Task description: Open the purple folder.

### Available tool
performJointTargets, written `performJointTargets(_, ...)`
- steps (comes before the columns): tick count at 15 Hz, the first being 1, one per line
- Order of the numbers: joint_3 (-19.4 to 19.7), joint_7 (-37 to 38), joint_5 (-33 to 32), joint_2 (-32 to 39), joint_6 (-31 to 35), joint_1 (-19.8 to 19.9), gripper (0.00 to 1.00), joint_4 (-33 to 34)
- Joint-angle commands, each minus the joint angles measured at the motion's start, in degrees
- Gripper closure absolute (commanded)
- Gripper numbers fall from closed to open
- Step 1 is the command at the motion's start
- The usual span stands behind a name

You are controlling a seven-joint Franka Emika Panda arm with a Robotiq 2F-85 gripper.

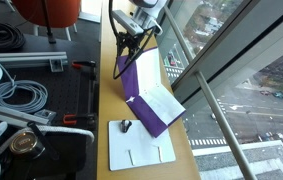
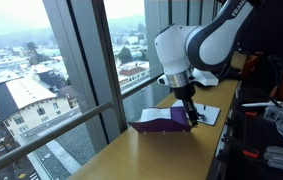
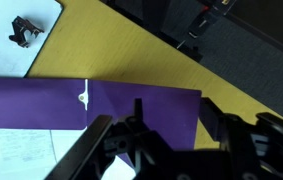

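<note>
Gripper [image 3: 166, 140] is open beside the lifted cover of the purple folder [image 3: 131, 105]; white paper [image 1: 162, 100] shows.

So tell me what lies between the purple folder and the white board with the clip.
Nothing: in an exterior view, the purple folder overlaps the edge of the white board.

Folder [image 1: 141, 90] is deep purple with white paper [image 1: 163, 100] inside. Table [image 3: 141, 55] is mustard yellow. Board [image 1: 141, 145] is white with a dark clip [image 1: 126, 126]

End effector [image 3: 161, 140] fingertips visible in wrist view.
</note>
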State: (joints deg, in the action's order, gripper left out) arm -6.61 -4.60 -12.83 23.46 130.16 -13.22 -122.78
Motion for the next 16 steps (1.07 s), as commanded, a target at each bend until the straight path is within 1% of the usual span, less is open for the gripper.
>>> performJointTargets(1,-1.63,-2.76,1.98,-1.26,-0.19,1.78,0.08,-0.88)
performJointTargets(2,-1.86,-3.40,2.43,-1.66,0.05,2.07,0.01,-1.03)
performJointTargets(3,-2.10,-4.06,3.04,-1.95,0.37,2.40,0.00,-1.11)
performJointTargets(6,-3.15,-7.01,5.94,-3.42,1.62,3.86,0.00,-1.54)
performJointTargets(11,-4.60,-12.89,11.97,-6.04,6.60,6.93,0.00,-3.25)
performJointTargets(16,-4.87,-17.05,20.59,-7.45,5.05,10.07,0.00,-2.23)
